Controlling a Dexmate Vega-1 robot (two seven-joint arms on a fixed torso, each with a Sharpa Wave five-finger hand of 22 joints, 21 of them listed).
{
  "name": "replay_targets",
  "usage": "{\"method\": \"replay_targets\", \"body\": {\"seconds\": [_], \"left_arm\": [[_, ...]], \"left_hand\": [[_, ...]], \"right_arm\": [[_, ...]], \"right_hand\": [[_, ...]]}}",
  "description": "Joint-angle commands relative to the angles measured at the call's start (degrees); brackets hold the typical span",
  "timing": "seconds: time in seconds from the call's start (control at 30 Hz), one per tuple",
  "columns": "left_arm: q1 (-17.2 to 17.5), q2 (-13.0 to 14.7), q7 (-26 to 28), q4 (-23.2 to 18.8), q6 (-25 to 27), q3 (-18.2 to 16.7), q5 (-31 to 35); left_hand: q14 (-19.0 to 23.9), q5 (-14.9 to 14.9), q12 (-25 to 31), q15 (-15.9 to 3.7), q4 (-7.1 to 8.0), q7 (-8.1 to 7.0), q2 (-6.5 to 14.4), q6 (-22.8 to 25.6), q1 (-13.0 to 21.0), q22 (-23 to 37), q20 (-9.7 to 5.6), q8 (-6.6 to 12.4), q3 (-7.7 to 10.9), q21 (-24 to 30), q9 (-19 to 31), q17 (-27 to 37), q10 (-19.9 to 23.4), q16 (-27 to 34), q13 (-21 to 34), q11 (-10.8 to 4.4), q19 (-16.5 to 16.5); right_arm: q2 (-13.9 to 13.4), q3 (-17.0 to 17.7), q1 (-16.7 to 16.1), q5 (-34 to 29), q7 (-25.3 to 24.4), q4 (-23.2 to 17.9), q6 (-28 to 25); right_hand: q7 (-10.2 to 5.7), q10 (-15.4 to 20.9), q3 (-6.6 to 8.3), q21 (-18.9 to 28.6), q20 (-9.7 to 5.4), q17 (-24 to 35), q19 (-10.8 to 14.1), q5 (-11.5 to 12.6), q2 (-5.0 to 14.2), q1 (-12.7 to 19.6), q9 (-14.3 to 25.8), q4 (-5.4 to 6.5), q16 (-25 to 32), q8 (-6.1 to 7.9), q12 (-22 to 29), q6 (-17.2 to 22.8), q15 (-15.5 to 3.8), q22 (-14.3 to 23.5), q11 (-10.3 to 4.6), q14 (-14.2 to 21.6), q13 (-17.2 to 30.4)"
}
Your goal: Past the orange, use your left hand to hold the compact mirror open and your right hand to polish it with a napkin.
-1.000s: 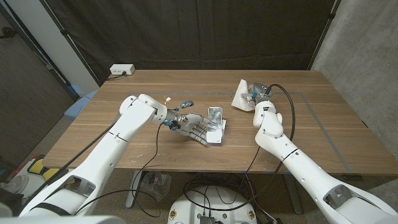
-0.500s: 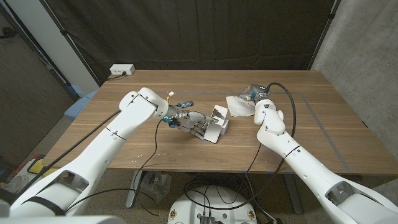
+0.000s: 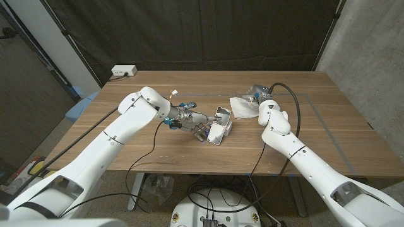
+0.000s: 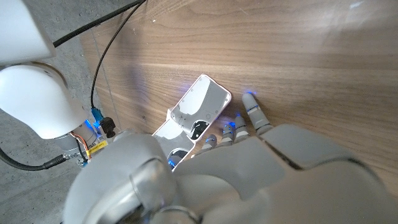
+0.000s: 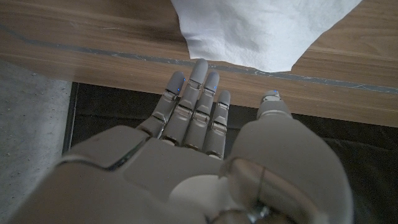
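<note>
While polishing is not yet starting, the left hand (image 3: 192, 123) is hovering at the open compact mirror (image 3: 218, 124) at centre frame, fingers spread and not gripping it. Beyond it, right of centre, the right hand (image 3: 256, 96) is hovering by the napkin (image 3: 240, 107); its fingers are part open and not gripping it. Against earlier frames, the napkin is lying flatter and nearer the mirror.
</note>
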Motion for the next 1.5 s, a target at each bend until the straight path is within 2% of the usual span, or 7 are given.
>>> {"method": "replay_targets", "body": {"seconds": [0.03,0.4,0.43,0.57,0.93,1.27,1.5], "left_arm": [[7.92,-2.92,8.45,-6.76,-4.53,-7.50,1.71],[14.36,-4.84,16.84,-11.55,-9.30,-11.38,4.79],[15.12,-5.14,17.80,-11.91,-10.18,-11.85,5.04],[18.43,-6.53,22.47,-13.26,-14.09,-13.49,6.51],[27.63,-12.62,37.04,-9.33,-37.02,-19.43,4.68],[27.93,-12.39,34.34,1.35,-58.04,-24.03,-7.60],[28.00,-11.20,32.42,5.55,-65.11,-25.60,-12.43]], "left_hand": [[-20.86,0.60,-0.23,0.37,0.06,3.56,0.09,-30.31,0.15,-1.84,0.27,-0.37,-1.07,-0.88,0.17,-1.32,-24.62,-0.83,-0.99,-0.24,-27.58],[-22.70,0.57,-0.40,0.42,0.72,1.67,-0.13,-30.58,-1.51,-2.75,0.49,-0.57,-2.13,-1.96,0.24,-2.04,-26.10,-1.07,-1.75,-0.25,-28.90],[-22.90,0.56,-0.38,0.40,0.78,1.39,-0.17,-31.03,-1.75,-2.84,0.41,-0.76,-2.28,-2.10,0.24,-2.13,-26.15,-1.09,-1.84,-0.25,-29.05],[-23.15,0.57,-0.05,0.42,0.93,0.09,-0.29,-30.30,-2.55,-3.16,0.00,-0.46,-2.80,-2.56,0.23,-2.44,-25.58,-1.02,-2.15,-0.30,-29.36],[-20.17,0.50,2.07,-0.87,0.66,-6.39,0.06,-25.36,-4.27,-4.78,-1.57,1.41,-3.68,-1.96,-0.13,-4.07,-19.79,-0.11,-3.66,-3.37,-25.64],[-16.50,0.30,3.14,-4.36,-0.56,-9.75,0.00,-20.09,-2.32,-6.78,-5.81,2.52,-2.94,-0.71,-0.60,-6.17,-15.29,0.27,-5.19,-6.29,-20.60],[-13.44,0.16,3.67,-5.90,-1.08,-11.15,-0.43,-15.44,-1.39,-8.08,-7.01,3.48,-2.89,-0.50,-0.82,-7.58,-12.58,0.64,-6.14,-7.58,-18.43]], "right_arm": [[-0.10,0.89,0.37,2.62,-1.23,0.32,2.32],[-0.76,1.46,1.56,6.04,2.85,-0.42,3.04],[-0.65,1.99,1.40,7.05,2.83,-0.52,3.52],[-0.19,4.39,0.23,11.51,1.20,-0.81,6.55],[2.25,12.93,-4.53,28.64,-4.75,-0.52,19.36],[4.52,17.52,-6.85,42.52,-6.50,2.03,29.98],[6.00,19.87,-7.68,50.27,-6.96,3.12,32.88]], "right_hand": [[0.23,-3.76,-1.62,-1.31,1.19,-2.28,-0.97,1.04,-0.70,-2.94,0.29,1.16,-4.31,-0.04,-0.70,-2.38,-4.77,0.25,0.81,-5.62,-0.05],[1.45,-21.88,-8.93,-8.92,5.40,-7.57,-8.31,1.54,-4.37,-14.59,0.24,6.05,-16.11,-0.76,-2.31,-19.85,2.31,0.23,2.57,-21.56,-4.30],[1.40,-28.68,-10.15,-10.64,6.02,-8.15,-9.55,1.96,-4.31,-16.48,0.19,6.90,-17.10,-0.25,-3.41,-21.28,3.15,0.24,4.04,-23.38,-5.36],[1.34,-32.04,-11.12,-13.08,6.92,-8.66,-12.85,2.18,-3.65,-18.51,0.15,7.84,-18.29,-0.25,-3.19,-23.70,4.57,0.23,4.56,-27.51,-6.21],[0.88,-33.86,-12.23,-16.47,6.68,-9.29,-17.69,2.03,-2.55,-21.42,0.04,8.84,-18.45,0.09,-2.62,-24.59,6.09,0.18,4.64,-30.77,-7.20],[0.36,-34.96,-12.59,-17.45,5.76,-10.03,-17.56,1.84,-1.92,-22.37,-0.08,8.90,-18.76,-0.12,-2.62,-26.00,5.21,0.10,4.23,-32.68,-7.87],[0.47,-35.19,-12.57,-17.89,4.98,-10.59,-17.35,1.79,-1.61,-22.25,-0.13,8.63,-19.02,-0.02,-2.53,-26.15,5.02,0.06,4.63,-33.82,-8.19]]}}
